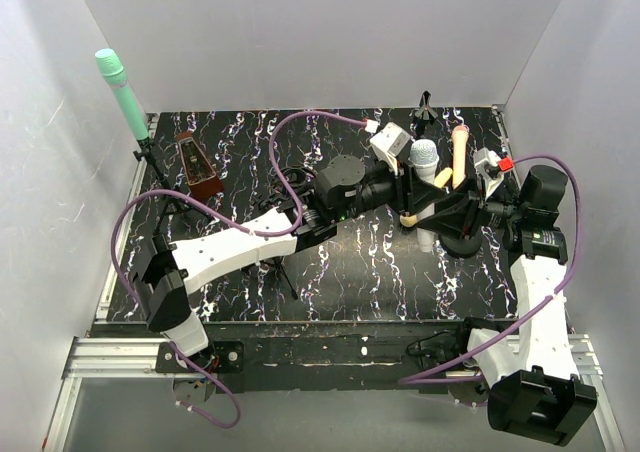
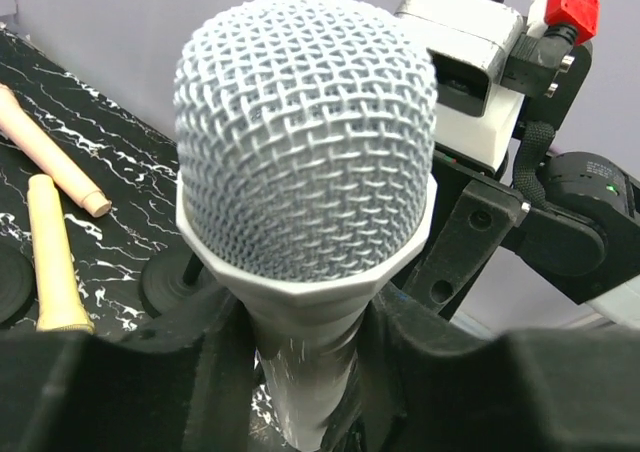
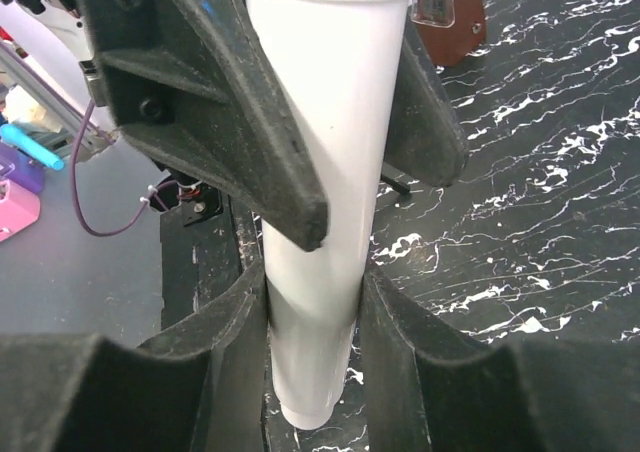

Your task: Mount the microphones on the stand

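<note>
The white microphone (image 1: pixel 424 157) with a grey mesh head (image 2: pixel 305 142) stands upright at the right of the table. My left gripper (image 2: pixel 305 372) is shut on its handle just under the head. My right gripper (image 3: pixel 315 342) is shut on the white handle (image 3: pixel 325 222) lower down, with the left fingers (image 3: pixel 220 122) above it. A peach-pink microphone (image 1: pixel 459 150) and a yellow microphone (image 1: pixel 443 177) lie on the table behind, also seen as the peach-pink microphone (image 2: pixel 50 152) and yellow microphone (image 2: pixel 55 262). The mint green microphone (image 1: pixel 122 90) sits in a stand (image 1: pixel 150 162) at the far left.
A brown wedge-shaped object (image 1: pixel 200 167) stands near the left stand. A black clip (image 1: pixel 426 107) is at the back edge, and a round black base (image 1: pixel 462 240) rests under the right arm. White walls enclose the black marbled table (image 1: pixel 340 262).
</note>
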Available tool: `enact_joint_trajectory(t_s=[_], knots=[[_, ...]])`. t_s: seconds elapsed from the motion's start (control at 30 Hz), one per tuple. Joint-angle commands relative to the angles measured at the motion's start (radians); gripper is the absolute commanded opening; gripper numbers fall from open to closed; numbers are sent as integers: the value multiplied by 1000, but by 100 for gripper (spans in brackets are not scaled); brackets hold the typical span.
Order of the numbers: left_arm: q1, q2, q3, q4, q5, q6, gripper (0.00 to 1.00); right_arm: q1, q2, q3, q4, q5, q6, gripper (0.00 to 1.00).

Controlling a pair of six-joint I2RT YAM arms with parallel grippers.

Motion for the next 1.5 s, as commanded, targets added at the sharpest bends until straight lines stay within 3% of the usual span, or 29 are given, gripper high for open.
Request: enact_joint_trajectory(t_s=[0.0,0.13,0.2,0.3,0.47,0.63,0.93,1.07,1.47], knots=[[-4,-39,37,-52,3,35,0,3,-14,4,-3,-47,-23,3],[16,-97,29,-110,12,86,0,3,-18,13,-60,-10,-77,56],[27,-132,37,-167,1,126,0,3,-20,18,-92,-3,-101,71],[47,-200,52,-270,-22,187,0,3,-22,16,-112,7,-123,80],[54,-312,113,-423,-68,282,0,3,-22,30,-187,31,-219,81],[62,-392,162,-537,-235,396,0,3,-12,32,-233,46,-287,81],[206,-350,328,-698,-318,456,0,3,-3,27,-258,71,-331,82],[277,-346,319,-710,-316,456,0,3,-3,22,-257,73,-336,82],[314,-341,268,-696,-303,456,0,3,5,21,-257,73,-339,82]])
